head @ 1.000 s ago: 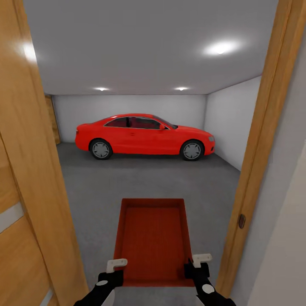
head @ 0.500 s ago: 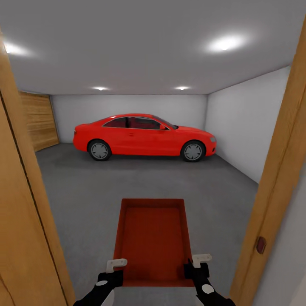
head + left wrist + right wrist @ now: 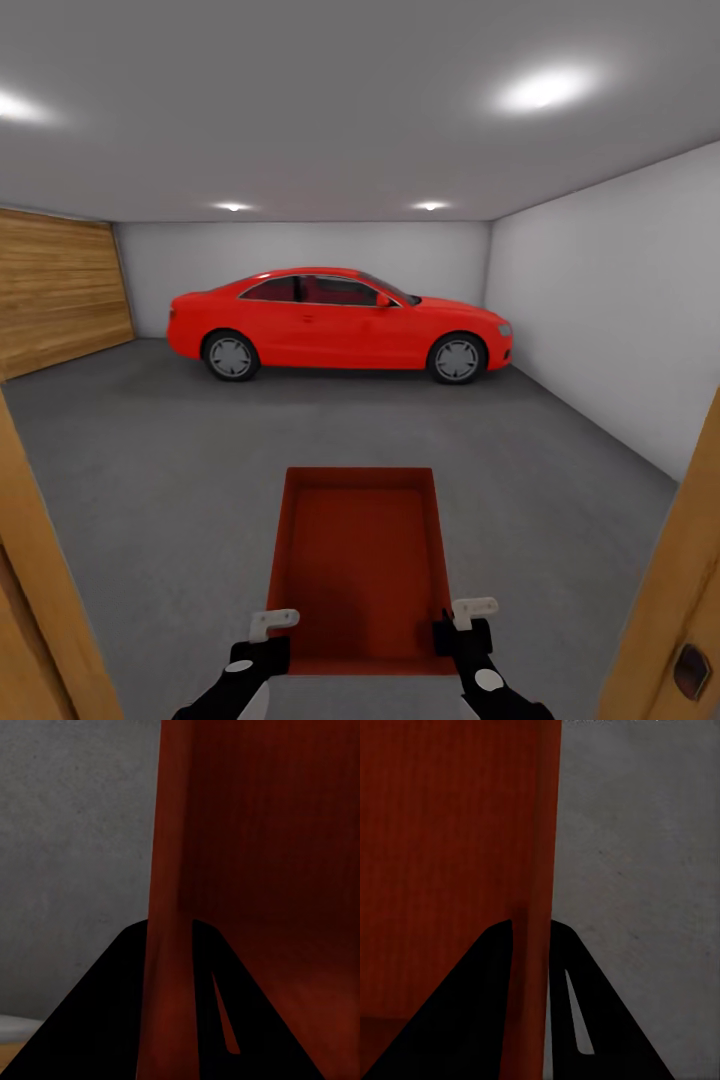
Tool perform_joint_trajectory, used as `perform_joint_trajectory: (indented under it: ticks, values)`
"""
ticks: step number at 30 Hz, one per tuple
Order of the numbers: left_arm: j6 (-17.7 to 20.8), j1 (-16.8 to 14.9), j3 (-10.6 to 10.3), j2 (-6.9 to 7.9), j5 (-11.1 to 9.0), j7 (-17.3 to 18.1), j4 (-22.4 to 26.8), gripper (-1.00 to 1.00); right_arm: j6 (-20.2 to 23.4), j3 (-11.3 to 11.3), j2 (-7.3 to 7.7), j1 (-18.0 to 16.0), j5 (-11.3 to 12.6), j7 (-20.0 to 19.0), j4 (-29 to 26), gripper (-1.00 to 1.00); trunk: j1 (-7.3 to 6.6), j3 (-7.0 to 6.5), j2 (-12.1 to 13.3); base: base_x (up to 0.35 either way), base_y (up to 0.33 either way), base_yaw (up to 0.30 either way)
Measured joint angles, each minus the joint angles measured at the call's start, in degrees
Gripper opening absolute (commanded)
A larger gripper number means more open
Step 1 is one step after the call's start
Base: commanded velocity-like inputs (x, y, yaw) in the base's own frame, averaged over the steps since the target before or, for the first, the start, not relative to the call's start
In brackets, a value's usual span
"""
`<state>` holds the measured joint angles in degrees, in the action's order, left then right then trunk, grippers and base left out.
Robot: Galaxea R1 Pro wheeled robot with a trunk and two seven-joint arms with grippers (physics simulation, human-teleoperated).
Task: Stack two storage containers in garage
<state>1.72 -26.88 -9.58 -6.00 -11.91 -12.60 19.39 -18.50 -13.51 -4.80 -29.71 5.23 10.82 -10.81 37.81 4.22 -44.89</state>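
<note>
Wood-panelled door (image 3: 55, 290) at 9 o'clock, door frame (image 3: 40, 590) at 7. Left gripper (image 3: 268, 640) at 7, clamped on bin (image 3: 360, 565) left wall; in wrist view fingers (image 3: 112, 1020) straddle wall. Bin at 6, carried above grey floor (image 3: 150, 480), open top up. Red car (image 3: 340, 322) at 12, well beyond bin, by back wall. Right gripper (image 3: 462, 625) at 5, pinching bin right wall; fingers (image 3: 600, 1020) either side.
</note>
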Motion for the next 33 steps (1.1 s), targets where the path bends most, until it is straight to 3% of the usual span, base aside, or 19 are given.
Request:
perform_joint_trajectory:
  ticks: [33]
  values:
    - [0.08, -0.01, 0.04, -0.13, 0.00, -0.19, -0.09, -1.00, 0.17, 0.08, 0.09, 0.00, -0.04, -0.16, 0.00, -1.00, 0.00, 0.00, 0.00, 0.322, 0.000, 0.000]
